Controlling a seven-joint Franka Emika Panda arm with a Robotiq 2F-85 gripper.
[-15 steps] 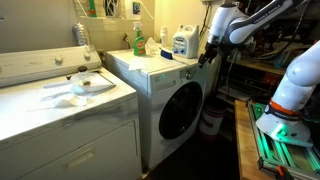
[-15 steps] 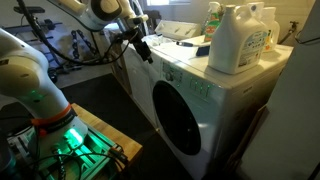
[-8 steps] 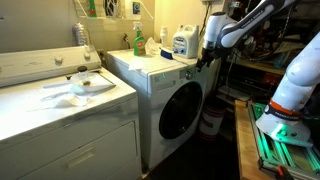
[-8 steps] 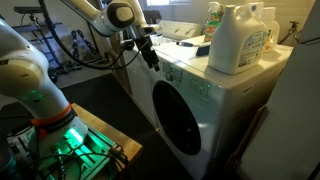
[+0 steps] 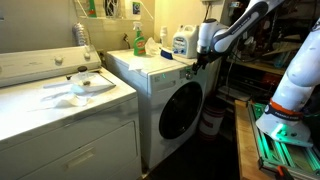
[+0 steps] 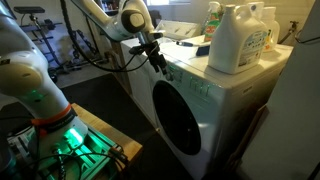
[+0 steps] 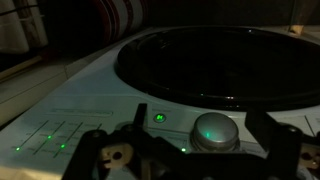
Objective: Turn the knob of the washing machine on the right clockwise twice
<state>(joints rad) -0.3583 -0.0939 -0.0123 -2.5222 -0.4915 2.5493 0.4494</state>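
Black pincer (image 7: 182, 150) gaping wide, fingers blurring dark, bottom edge cutting them off. Small round silvery knob (image 7: 215, 130) sitting between fingers, just ahead, nearer one side; contact unclear. Pincer hiding knob in second exterior view. White front-loading washing machine (image 5: 165, 85) carrying knob on control strip.

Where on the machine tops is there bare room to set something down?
Bare: the top-loader's lid in front of the white pile; the washing machine's top ahead of the green bottle. Crowded: its rear, by the detergent jug, and the gripper corner.
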